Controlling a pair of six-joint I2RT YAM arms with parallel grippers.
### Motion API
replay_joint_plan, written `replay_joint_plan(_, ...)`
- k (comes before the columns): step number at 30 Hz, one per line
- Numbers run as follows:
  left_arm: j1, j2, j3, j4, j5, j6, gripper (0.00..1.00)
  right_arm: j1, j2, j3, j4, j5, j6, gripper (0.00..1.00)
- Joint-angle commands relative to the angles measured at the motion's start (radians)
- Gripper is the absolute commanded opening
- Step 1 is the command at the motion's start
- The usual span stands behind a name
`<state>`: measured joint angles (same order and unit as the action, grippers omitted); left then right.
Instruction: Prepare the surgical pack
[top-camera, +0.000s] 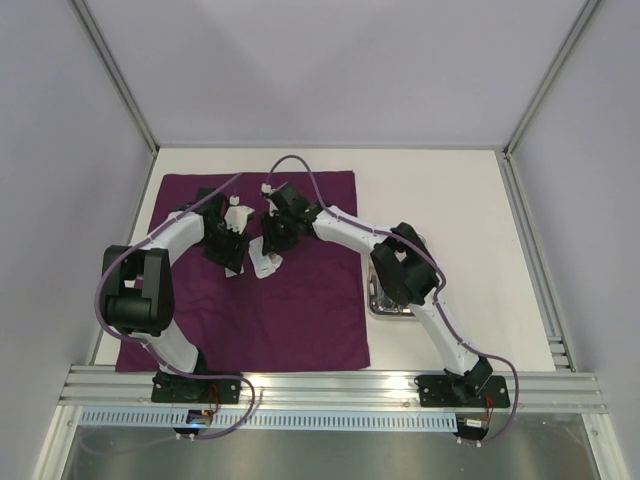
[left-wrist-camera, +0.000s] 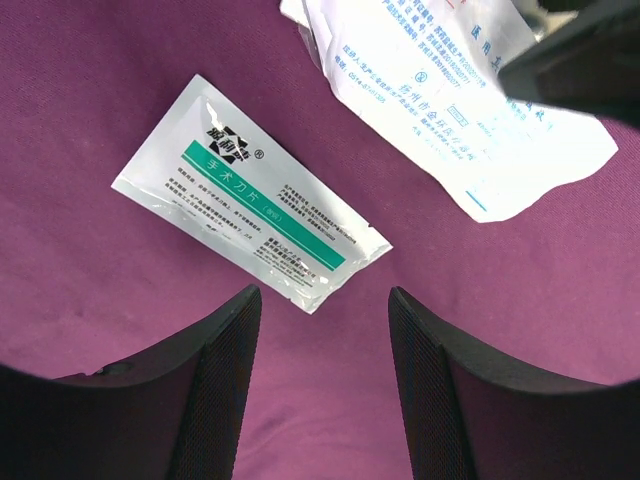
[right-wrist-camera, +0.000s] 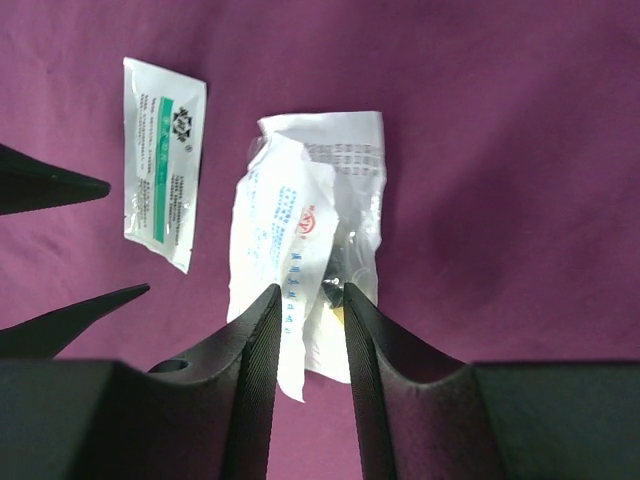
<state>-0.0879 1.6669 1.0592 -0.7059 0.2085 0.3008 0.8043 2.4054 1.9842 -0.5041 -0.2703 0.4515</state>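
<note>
Your right gripper (right-wrist-camera: 310, 290) is part open over crinkled white blue-printed paper packets (right-wrist-camera: 300, 210), left gripper (left-wrist-camera: 324, 294) spread over a glossy green-banded sachet (left-wrist-camera: 250, 195); only overhead shows the shiny rectangular steel tray (top-camera: 390, 312).

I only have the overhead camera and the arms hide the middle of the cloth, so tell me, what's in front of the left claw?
Observer: A green-striped packet lies flat on the purple cloth, just ahead of the left claw, untouched.
Operator: Is that claw open?
Observer: Yes, fingers apart, nothing between them.
Operator: And the right claw?
Observer: Its fingers straddle a white blue-printed packet; I can't tell whether it's clamped.
</note>
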Motion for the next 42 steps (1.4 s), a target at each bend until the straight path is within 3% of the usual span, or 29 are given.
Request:
replay_joint_plan(1, 0.007, -0.001, 0.033, -0.003, 0.029, 0.012, 0.62, 0.013, 0.009, 0.038, 0.004, 0.017, -0.010, 0.34)
replay_joint_plan(11, 0.007, 0.013, 0.038, 0.003, 0.035, 0.009, 0.62, 0.026, -0.003, 0.044, 0.016, 0.019, -0.011, 0.36)
replay_joint_plan(19, 0.007, 0.027, 0.041, 0.006, 0.037, 0.012, 0.62, 0.036, 0.031, 0.044, 0.048, -0.024, 0.024, 0.25)
replay_joint_plan(27, 0.007, 0.021, 0.038, 0.006, 0.034, 0.017, 0.62, 0.035, 0.003, 0.035, 0.044, -0.035, 0.026, 0.01)
replay_joint_plan(42, 0.007, -0.036, 0.039, -0.020, 0.025, 0.041, 0.62, 0.029, -0.206, -0.157, 0.162, -0.073, 0.061, 0.01)
